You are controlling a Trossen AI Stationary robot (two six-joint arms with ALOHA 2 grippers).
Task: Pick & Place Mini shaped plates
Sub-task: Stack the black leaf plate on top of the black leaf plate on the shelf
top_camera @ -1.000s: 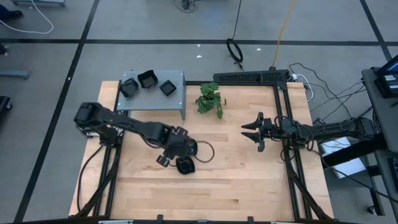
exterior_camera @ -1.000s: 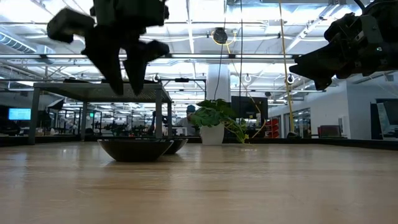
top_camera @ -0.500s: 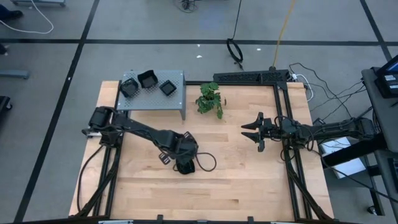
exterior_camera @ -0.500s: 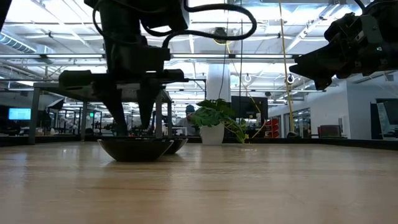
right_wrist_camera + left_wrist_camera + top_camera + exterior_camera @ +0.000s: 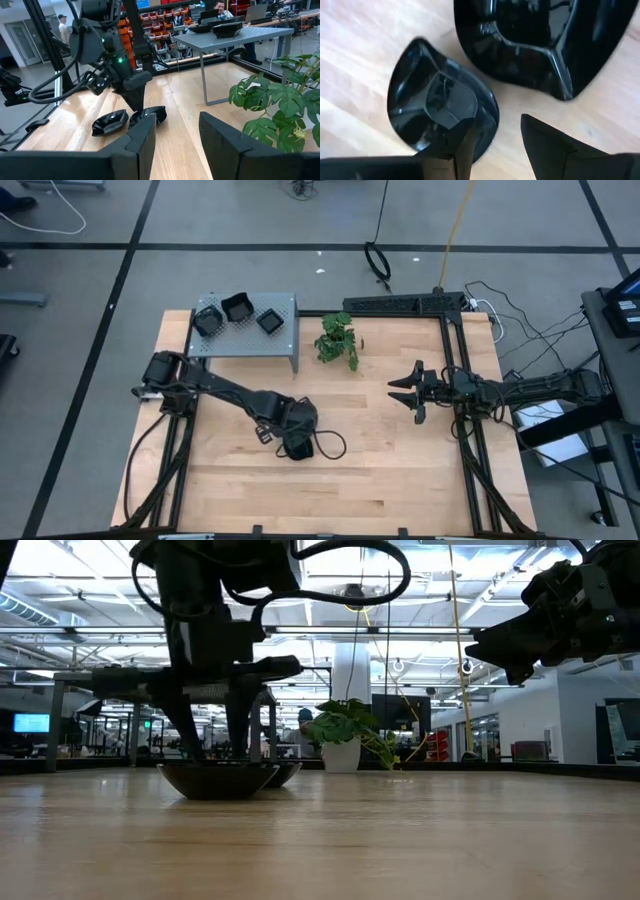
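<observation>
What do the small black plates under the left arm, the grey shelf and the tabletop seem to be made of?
Small black plates: glossy, with sharp mirror-like highlights, so probably glazed ceramic or hard plastic; the look leaves it open. Grey shelf: a matte top with a regular grid of holes on thin legs, apparently perforated, painted metal. Tabletop: pale wood with visible plank seams and grain, a smooth satin finish.

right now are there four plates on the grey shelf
No, the high view shows three black plates on the grey shelf.
</observation>
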